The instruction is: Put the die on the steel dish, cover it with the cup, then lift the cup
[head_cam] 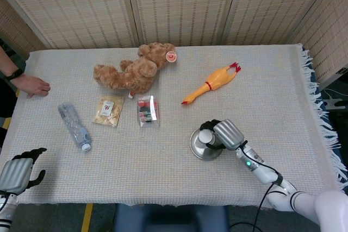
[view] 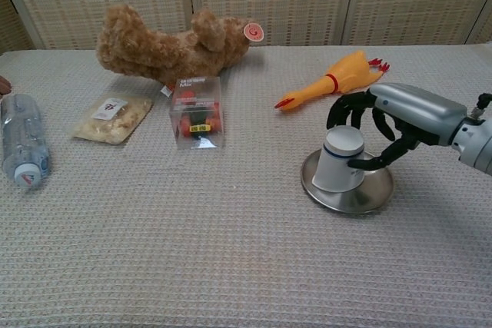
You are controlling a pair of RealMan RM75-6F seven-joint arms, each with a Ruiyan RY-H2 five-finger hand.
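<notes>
A white paper cup (view: 340, 159) stands upside down on the left part of the round steel dish (view: 369, 193). The same cup (head_cam: 205, 137) and dish (head_cam: 197, 148) show in the head view at the table's front right. My right hand (view: 384, 132) wraps its dark fingers around the cup's upper part and holds it. The right hand (head_cam: 225, 134) comes in from the right. The die is hidden; I cannot see it under the cup. My left hand (head_cam: 19, 171) hangs low at the front left corner, fingers curled, holding nothing.
A yellow rubber chicken (view: 330, 81) lies just behind the dish. A teddy bear (view: 173, 45), a small clear box (view: 196, 111), a snack packet (view: 114, 119) and a water bottle (view: 19, 147) sit to the left. A person's hand (head_cam: 31, 85) rests at the far left edge.
</notes>
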